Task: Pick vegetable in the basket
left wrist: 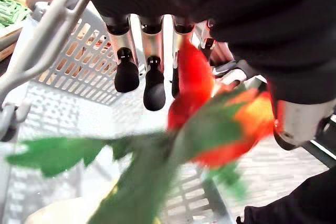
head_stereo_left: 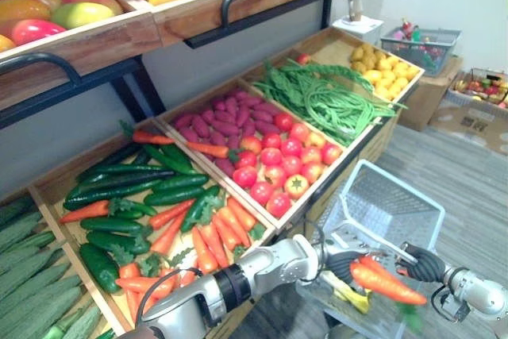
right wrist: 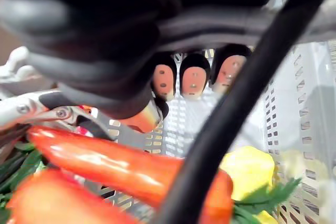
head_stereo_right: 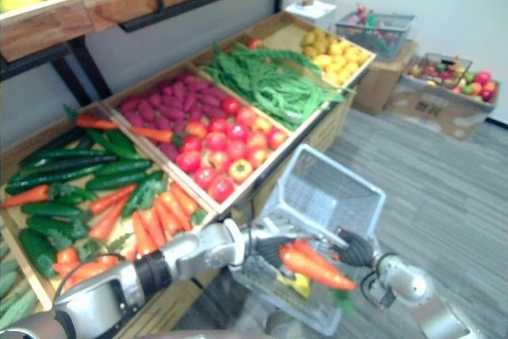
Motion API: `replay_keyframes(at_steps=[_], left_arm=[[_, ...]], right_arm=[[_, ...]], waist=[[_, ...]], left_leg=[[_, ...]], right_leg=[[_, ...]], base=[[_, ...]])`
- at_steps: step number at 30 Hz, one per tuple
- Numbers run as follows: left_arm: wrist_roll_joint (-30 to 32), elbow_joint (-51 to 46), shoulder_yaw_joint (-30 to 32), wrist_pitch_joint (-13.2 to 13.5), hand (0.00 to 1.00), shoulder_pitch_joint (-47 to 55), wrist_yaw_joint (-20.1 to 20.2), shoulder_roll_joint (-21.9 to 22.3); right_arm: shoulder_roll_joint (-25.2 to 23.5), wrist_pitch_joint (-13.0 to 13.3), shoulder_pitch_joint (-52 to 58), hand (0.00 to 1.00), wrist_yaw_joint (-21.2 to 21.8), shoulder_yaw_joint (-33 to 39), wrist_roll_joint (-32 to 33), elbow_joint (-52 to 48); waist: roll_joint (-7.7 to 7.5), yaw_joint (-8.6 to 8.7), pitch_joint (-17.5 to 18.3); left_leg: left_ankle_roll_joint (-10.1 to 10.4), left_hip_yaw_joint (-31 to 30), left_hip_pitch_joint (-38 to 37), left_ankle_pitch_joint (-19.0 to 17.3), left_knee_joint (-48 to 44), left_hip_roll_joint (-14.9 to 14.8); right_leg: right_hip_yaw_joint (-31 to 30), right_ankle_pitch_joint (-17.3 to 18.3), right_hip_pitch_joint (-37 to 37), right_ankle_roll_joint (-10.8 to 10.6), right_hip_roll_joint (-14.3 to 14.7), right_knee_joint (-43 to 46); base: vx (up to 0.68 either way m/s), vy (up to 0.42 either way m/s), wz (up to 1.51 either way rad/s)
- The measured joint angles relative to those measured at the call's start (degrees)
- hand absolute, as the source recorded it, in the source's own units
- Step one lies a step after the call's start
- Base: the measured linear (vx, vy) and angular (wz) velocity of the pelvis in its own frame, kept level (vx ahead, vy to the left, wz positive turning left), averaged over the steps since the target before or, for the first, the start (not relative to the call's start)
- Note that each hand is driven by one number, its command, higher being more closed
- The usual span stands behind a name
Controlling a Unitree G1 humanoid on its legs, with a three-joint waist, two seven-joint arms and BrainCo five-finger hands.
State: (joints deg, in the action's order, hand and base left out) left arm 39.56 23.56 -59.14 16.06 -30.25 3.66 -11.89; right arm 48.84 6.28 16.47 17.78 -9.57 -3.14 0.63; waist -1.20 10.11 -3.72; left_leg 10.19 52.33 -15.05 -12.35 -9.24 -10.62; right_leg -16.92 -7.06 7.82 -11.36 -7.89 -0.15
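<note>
While the right hand (head_stereo_left: 418,265) grips the handle (left wrist: 50,27) of the pale plastic basket (head_stereo_left: 381,208), its fingertips (right wrist: 194,81) curled round the bar, the left hand (head_stereo_left: 343,263) lets go of a pair of carrots (head_stereo_left: 385,282) over the basket's open top. The left fingers (left wrist: 155,90) point down into the basket, and the one nearest the carrots lies against their thick end, the hand opening to let them go. The carrots lie nearly level between the two hands, thick ends at the left hand, narrow ends towards the right hand, with green leaves hanging below them. They are above the basket floor, not resting on it. A yellow item (right wrist: 249,169) lies in the bottom of the basket under the carrots; I cannot tell what it is.

The basket hangs just in front of a wooden stand (head_stereo_left: 313,196). The stand's slanted crates hold tomatoes (head_stereo_left: 278,168), purple roots (head_stereo_left: 226,121), green beans (head_stereo_left: 325,97), cucumbers (head_stereo_left: 135,180) and a carrot pile (head_stereo_left: 214,232). Further off, cardboard boxes (head_stereo_left: 468,121) with more produce sit on the floor.
</note>
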Motion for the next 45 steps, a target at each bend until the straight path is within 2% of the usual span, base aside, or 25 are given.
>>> replay_keyframes(at_steps=[7, 12, 17, 25, 31, 39, 42, 43, 45], left_arm=[[0.11, 2.09, 1.17, 0.02, 0.00, -0.30, -0.18, 0.52], [0.31, 2.12, 1.20, 0.01, 0.00, -1.46, -0.18, 0.44], [1.67, 2.12, 1.75, -0.02, 0.00, -1.53, -0.18, 0.43], [1.66, 1.32, 3.45, -0.10, 0.00, -1.76, -0.18, 0.39], [1.12, -6.45, 6.20, -0.54, 0.00, -1.84, -0.40, 0.00], [-1.16, -14.83, 6.65, -0.37, 0.00, -1.84, -0.61, -1.07], [-2.49, -17.43, 6.72, -0.36, 0.00, -1.83, -0.60, -2.28], [-3.37, -18.51, 6.73, -0.37, 0.00, -1.76, -0.60, -2.38], [-3.39, -21.04, 6.77, -0.35, 0.00, -1.64, -0.60, -2.63]], right_arm=[[-0.02, 0.01, -0.08, 1.00, -0.01, 0.02, 2.11, 0.00], [-0.03, 0.01, -0.17, 1.00, -0.11, 0.17, 2.25, 0.00], [-0.67, 0.01, -0.21, 1.00, -0.18, 0.26, 2.25, 0.01], [-3.29, 0.04, -0.42, 1.00, -0.75, 0.89, 2.12, 0.95], [-7.36, 0.23, -0.52, 1.00, -2.29, 3.30, 1.37, 8.65], [-12.38, -0.67, -0.14, 1.00, -3.85, 5.59, -1.79, 19.21], [-14.22, -0.76, -0.14, 1.00, -4.88, 7.71, -2.66, 22.63], [-14.89, -0.76, -0.13, 1.00, -5.22, 8.53, -3.10, 24.52], [-16.48, -0.83, -0.23, 1.00, -6.43, 9.90, -3.69, 27.94]], waist=[[-0.29, 0.75, -0.76], [-0.37, 0.80, -2.74], [-0.35, 0.88, -3.19], [-0.55, 0.93, -3.83], [-0.49, 0.46, -3.79], [-0.20, 0.22, -3.61], [0.19, -0.10, -3.31], [-0.17, -0.53, -3.46], [0.43, -1.10, -2.99]], left_leg=[[-0.11, 0.50, 0.11, -0.82, -1.08, 0.10], [-0.16, 0.50, 0.17, -0.88, -1.15, 0.39], [-0.24, 0.07, 0.88, -0.92, -1.52, 0.14], [-0.75, -3.85, 3.10, -1.49, -2.88, -0.25], [-1.08, -7.67, 5.12, -1.40, -3.00, -0.20], [-2.10, -12.39, 7.15, -0.76, -2.73, 0.39], [-2.70, -14.28, 8.06, 0.04, -1.72, 1.21], [-2.94, -15.27, 8.37, 0.67, -0.80, 1.81], [-3.27, -17.21, 9.03, 1.49, 0.05, 2.21]], right_leg=[[-0.83, -0.06, 0.60, -0.15, -0.11, -0.07], [-1.24, -0.10, 0.99, -0.21, -0.12, 0.15], [-1.08, -0.13, 1.25, -0.23, -0.06, 0.18], [1.48, -0.11, 1.02, -0.25, -1.21, 0.16], [5.05, -0.09, 0.42, -0.21, -2.53, 0.11], [9.88, -0.09, -1.26, -0.20, -4.39, -0.64], [11.73, -0.09, -1.41, -0.20, -5.37, -0.67], [12.68, -0.09, -1.47, -0.20, -5.85, -0.68], [14.99, -0.06, -2.08, -0.15, -6.51, -0.77]], base=[[-0.04, -0.026, -0.05], [-0.02, -0.024, -0.05], [-0.01, -0.038, 0.02], [-0.03, -0.041, 0.18], [-0.01, -0.034, 0.27], [0.00, -0.031, 0.29], [-0.02, -0.026, 0.36], [-0.02, -0.022, 0.38], [-0.02, -0.034, 0.53]])
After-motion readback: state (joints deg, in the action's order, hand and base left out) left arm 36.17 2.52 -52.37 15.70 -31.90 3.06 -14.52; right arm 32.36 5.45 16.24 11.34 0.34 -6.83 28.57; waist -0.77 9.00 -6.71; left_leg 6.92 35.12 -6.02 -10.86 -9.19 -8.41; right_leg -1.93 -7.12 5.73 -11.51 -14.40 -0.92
